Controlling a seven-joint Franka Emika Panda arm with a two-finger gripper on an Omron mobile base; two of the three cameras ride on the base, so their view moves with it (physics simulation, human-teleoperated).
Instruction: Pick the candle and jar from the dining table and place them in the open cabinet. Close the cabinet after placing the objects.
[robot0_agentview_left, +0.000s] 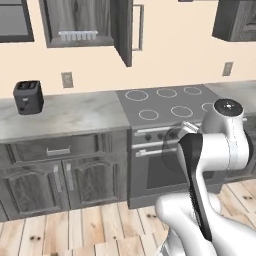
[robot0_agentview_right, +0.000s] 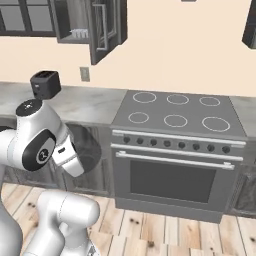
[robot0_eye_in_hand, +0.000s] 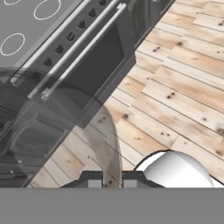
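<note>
The robot's dark gripper (robot0_eye_in_hand: 112, 180) is pinched almost shut. Its two little tips stand close together, and the thin edge of the round, grey, see-through frosted jar (robot0_eye_in_hand: 57, 131) runs down right between them. So the gripper is holding the jar by its edge.

The jar hangs low in front of the dark grey stove with white ring burners (robot0_agentview_left: 170, 105). It is just beside the stove's front edge and its long metal oven handle (robot0_eye_in_hand: 83, 48), and under the level of the pale marble counter (robot0_agentview_left: 75, 117). From the right base view the jar (robot0_agentview_right: 90, 147) is next to the white arm, in front of the low cupboard doors. From the left base view it (robot0_agentview_left: 175, 136) shows as a faint round shape over the oven knobs.

The jar looks smoky and you can see the oven and floor through it. It is about as wide as the arm.

Below and to the side there is a lot of open light wooden plank floor (robot0_eye_in_hand: 175, 78).

High on the wall is the dark grey wood cabinet (robot0_agentview_left: 46, 25). Its panelled door (robot0_agentview_left: 126, 32) is swung open and sticks out into the room, above where the counter meets the stove. Inside, a clear ridged tray (robot0_agentview_left: 78, 35) sits on the shelf. A small black toaster (robot0_agentview_left: 28, 96) stands on the counter, well apart from the jar.
</note>
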